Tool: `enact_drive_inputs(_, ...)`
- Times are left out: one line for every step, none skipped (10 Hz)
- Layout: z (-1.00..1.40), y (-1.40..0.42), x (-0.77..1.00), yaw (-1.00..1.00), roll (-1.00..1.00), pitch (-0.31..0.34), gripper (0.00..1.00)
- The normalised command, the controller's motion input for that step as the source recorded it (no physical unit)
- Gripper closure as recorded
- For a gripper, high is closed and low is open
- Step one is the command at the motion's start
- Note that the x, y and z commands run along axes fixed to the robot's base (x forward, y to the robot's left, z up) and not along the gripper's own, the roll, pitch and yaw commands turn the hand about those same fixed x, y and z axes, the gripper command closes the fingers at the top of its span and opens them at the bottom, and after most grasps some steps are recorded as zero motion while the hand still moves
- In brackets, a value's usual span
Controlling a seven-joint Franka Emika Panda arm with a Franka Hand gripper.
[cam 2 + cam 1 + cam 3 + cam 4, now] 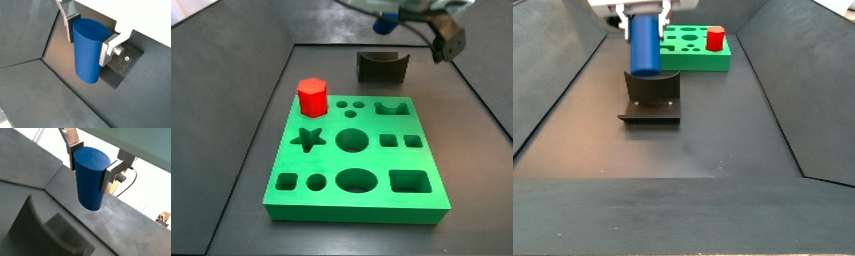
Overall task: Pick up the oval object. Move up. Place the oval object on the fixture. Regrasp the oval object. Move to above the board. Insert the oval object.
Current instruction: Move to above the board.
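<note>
The oval object (90, 180), a smooth dark blue peg, is held tilted between the fingers of my gripper (88, 173), which is shut on its upper part. Both wrist views show this grip, with the gripper (87, 44) clamping the oval object (87, 55) from two sides. In a side view the gripper (643, 12) holds the oval object (644, 45) just over the fixture (651, 100); I cannot tell whether they touch. The fixture (381, 67) is a dark notched block behind the green board (358, 150). The board (684, 50) lies beyond the fixture there.
A red hexagonal peg (313, 97) stands in the board's far left corner, also seen as the red peg (716, 40). Dark sloping walls (553, 90) enclose the grey floor. A corner of the fixture's base plate (128, 62) shows beside one finger.
</note>
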Motion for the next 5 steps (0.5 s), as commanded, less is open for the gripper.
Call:
enact_drive_inputs(1.0,-0.04,-0.01,0.09,-0.05,0.194,1.0)
enact_drive_inputs(1.0,-0.04,-0.01,0.12,-0.05,0.181,1.0)
enact_drive_inputs(1.0,-0.04,0.0,0.15,-0.04,0.153,1.0)
enact_drive_inputs(1.0,-0.04,0.0,0.15,-0.03,0.141,1.0)
enact_drive_inputs(1.0,-0.04,0.02,0.16,-0.02,0.107,1.0)
